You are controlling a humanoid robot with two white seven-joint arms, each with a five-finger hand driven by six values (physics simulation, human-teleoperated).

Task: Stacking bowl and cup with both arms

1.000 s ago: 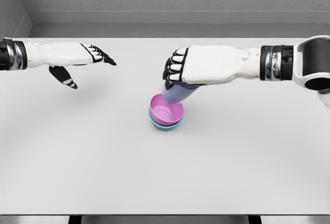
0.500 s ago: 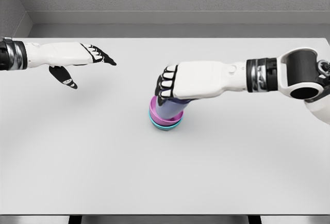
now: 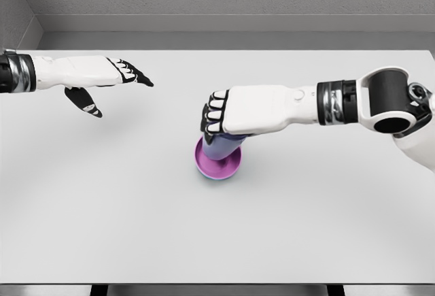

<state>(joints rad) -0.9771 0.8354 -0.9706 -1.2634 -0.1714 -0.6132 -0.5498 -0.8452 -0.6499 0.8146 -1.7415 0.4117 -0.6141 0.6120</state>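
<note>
Lavender cup [image 3: 219, 148] seated in pink bowl [image 3: 219, 165], mid-desk [image 3: 136, 207]. Right hand [image 3: 255, 109], fingers curled around cup. Light, rigid, probably slick; grip its sidewall. Left hand [image 3: 95, 78] near far-left edge, fingers spread, empty.

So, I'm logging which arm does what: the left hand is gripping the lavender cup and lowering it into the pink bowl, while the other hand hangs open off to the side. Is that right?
Not quite: the head view shows the right hand gripping the lavender cup in the pink bowl. The left hand is the one hanging open off to the side.
</note>
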